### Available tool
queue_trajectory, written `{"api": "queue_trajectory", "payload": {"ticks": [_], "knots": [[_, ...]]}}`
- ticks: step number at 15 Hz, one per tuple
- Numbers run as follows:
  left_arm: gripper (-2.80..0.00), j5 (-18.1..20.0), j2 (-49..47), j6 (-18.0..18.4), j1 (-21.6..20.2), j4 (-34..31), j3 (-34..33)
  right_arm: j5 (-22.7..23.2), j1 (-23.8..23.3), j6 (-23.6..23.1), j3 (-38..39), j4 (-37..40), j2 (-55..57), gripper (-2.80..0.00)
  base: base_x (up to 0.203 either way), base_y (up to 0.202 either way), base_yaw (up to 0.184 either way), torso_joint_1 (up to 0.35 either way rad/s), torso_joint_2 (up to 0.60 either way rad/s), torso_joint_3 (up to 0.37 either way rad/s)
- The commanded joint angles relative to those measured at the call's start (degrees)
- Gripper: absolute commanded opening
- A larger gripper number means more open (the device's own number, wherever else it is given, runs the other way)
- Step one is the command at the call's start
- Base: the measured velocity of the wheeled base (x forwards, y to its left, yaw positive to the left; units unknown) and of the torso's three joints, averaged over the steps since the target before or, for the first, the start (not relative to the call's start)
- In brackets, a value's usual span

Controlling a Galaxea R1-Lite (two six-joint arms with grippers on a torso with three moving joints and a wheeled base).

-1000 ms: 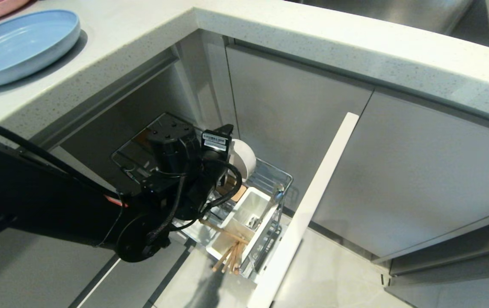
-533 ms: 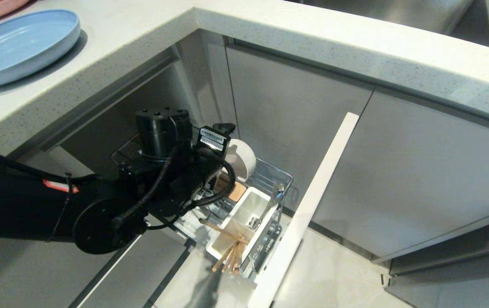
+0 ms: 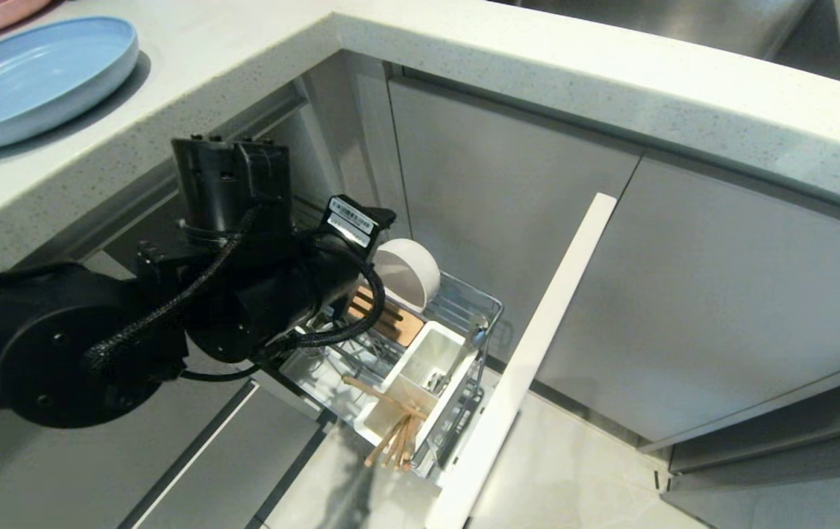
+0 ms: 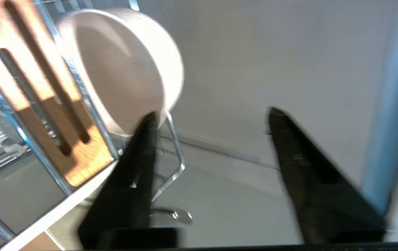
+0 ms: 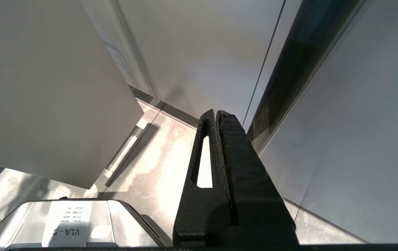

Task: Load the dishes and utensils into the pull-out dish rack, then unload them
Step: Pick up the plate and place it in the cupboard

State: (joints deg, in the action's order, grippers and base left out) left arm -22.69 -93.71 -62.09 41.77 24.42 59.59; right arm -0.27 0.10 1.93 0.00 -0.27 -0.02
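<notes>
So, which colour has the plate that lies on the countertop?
Pale blue. The plate shows best in the head view, on the white speckled countertop.

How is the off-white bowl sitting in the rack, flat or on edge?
On edge: the bowl stands tipped on its side between the pull-out dish rack wires, its opening facing sideways.

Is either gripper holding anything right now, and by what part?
Nothing is held. The left gripper is open beside the off-white bowl in the dish rack, nothing between its fingers. The right gripper is shut on nothing, parked.
</notes>
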Motion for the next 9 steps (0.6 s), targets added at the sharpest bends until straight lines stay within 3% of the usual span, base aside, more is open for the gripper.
{"api": "queue_trajectory", "payload": {"ticks": [1,9], "knots": [[-2.80,-0.25,2.55,3.24,2.06,0.25,-0.09,0.00,0.02,0.01,0.09,0.00,-0.24,-2.80,0.000,0.000,0.000,0.000,0.00,0.000],[-2.80,-0.31,11.92,22.80,5.19,0.99,-0.07,-0.06,-0.01,0.01,0.09,-0.06,-0.24,-2.80,0.000,0.000,0.000,0.000,0.00,0.000]]}}
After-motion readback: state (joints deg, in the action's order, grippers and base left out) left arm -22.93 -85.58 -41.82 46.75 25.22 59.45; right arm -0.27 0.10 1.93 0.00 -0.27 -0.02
